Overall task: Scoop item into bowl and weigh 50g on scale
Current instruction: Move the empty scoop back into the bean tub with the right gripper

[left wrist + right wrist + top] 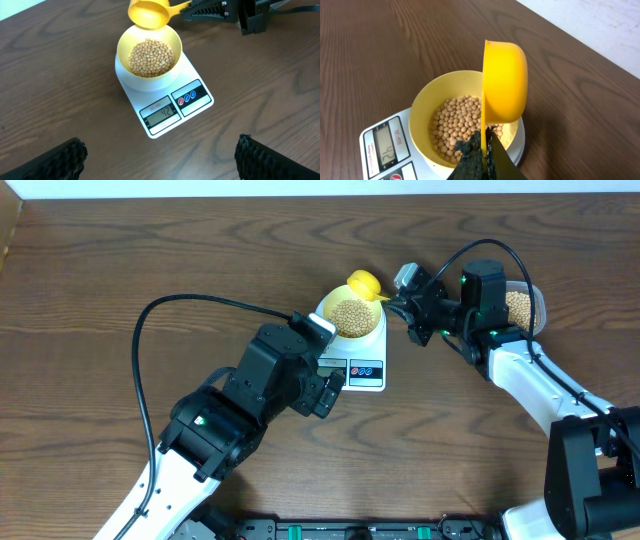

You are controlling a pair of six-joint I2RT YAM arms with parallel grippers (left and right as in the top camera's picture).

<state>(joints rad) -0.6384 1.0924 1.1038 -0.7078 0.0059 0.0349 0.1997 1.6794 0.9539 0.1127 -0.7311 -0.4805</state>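
– Over bowl (427,100), one o'clock side: scoop (363,283) tipped, handle toward four, clamped in right jaws.
– Beans (151,57) in bowl on scale (135,102). Left jaws agape, empty, at seven.

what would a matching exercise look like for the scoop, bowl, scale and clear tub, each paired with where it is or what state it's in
Things:
1. scoop
2. bowl
3. scale
4. clear tub

Places or states:
a. off to the right, apart from the scale
b. tipped on its side above the bowl
c. under the bowl, display showing digits
d. standing on the scale, with beans inside

Right pairs: 1-b, 2-d, 3-c, 4-a
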